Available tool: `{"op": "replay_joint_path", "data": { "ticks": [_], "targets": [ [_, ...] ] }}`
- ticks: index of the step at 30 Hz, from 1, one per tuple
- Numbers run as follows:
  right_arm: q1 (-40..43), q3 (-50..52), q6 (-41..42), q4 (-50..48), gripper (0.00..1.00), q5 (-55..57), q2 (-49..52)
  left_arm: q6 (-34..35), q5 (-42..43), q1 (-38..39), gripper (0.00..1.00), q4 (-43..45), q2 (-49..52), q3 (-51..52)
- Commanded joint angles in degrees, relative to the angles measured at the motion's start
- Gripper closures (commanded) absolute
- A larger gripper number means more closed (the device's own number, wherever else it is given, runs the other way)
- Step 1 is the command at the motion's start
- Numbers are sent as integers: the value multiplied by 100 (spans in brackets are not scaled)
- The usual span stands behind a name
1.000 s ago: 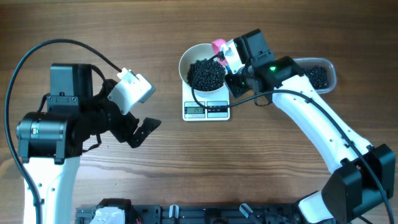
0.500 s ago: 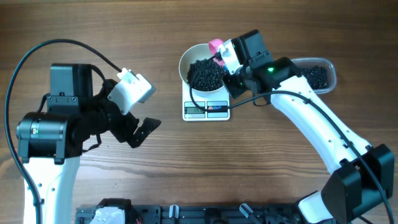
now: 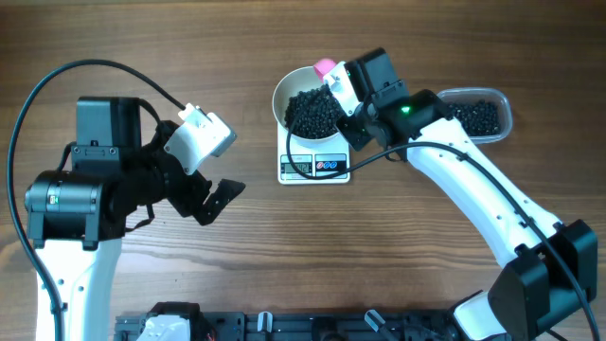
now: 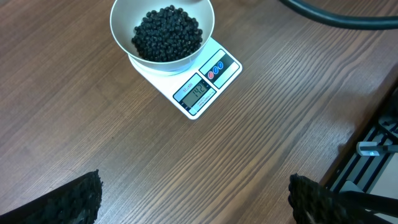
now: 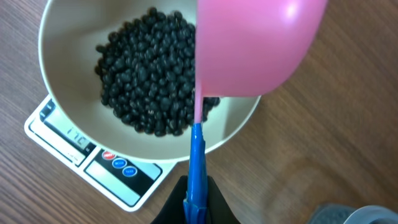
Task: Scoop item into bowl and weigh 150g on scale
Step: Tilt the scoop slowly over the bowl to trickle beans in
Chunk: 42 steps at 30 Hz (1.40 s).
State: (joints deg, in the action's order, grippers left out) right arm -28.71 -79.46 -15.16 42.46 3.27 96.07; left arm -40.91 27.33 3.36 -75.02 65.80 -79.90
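Observation:
A white bowl heaped with small black beads sits on the white scale, whose display is lit. My right gripper is shut on the blue handle of a pink scoop. The scoop's bowl hangs tipped over the bowl's far right rim. My left gripper stands open over bare wood, well to the left of the scale, with nothing between its fingers.
A clear plastic tub holding more black beads stands right of the scale, partly under the right arm. A black rack runs along the table's near edge.
The right gripper and pink scoop have turned slightly over the bowl's rim. The left arm has not moved.

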Motion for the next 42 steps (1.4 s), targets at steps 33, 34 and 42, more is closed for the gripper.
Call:
{"op": "replay_joint_path", "data": {
  "ticks": [33, 34, 42],
  "targets": [
    [-76, -87, -2175, -595, 96, 1757, -61, -68, 48, -37, 0, -4, 22, -111],
    [-92, -87, -2192, -570, 95, 1696, -61, -68, 48, -37, 0, -4, 22, -111],
    [-223, -87, -2505, -531, 95, 1596, -61, -68, 48, -37, 0, -4, 22, -111]
  ]
}}
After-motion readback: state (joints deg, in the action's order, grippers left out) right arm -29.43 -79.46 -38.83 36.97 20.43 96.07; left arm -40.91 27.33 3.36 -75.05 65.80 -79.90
